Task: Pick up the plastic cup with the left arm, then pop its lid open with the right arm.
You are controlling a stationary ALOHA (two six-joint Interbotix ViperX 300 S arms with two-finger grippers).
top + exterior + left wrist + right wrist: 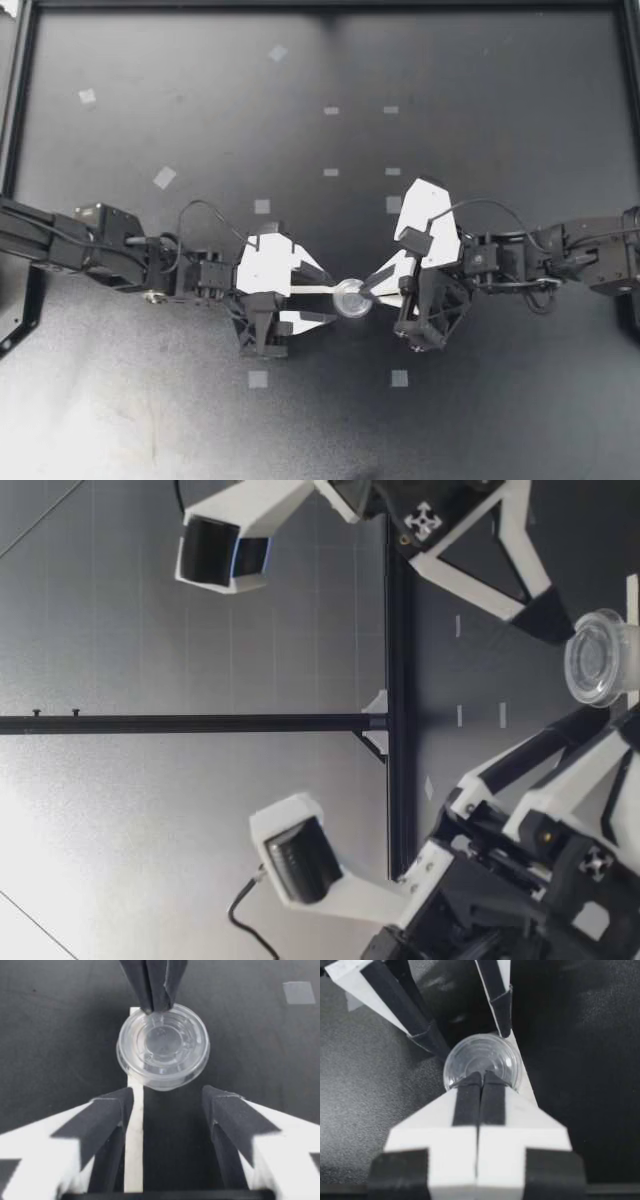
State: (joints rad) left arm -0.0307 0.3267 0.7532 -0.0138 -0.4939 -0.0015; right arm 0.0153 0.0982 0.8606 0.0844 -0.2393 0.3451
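And here they meet mid-surface. My right claw (369,288) has its two fingers pinched shut at the rim of the clear round cup (352,298). Its pads (468,1095) are pressed side by side with nothing between them.

Facing it, my left claw (332,299) stands wide open and holds nothing. Its fingertips (117,1105) flank the cup's (163,1046) near edge, but I cannot tell if they touch it.

The cup sits right between the two claws, over a white strip (134,1150) that runs beneath one left finger. From table height the cup (600,658) shows between both sets of fingers. Whether it rests on the surface (480,420) I cannot tell.

Small tape squares (258,379) lie near the claws. Around them the dark surface spreads wide on every side, out to the black frame (320,5) at the far edge.
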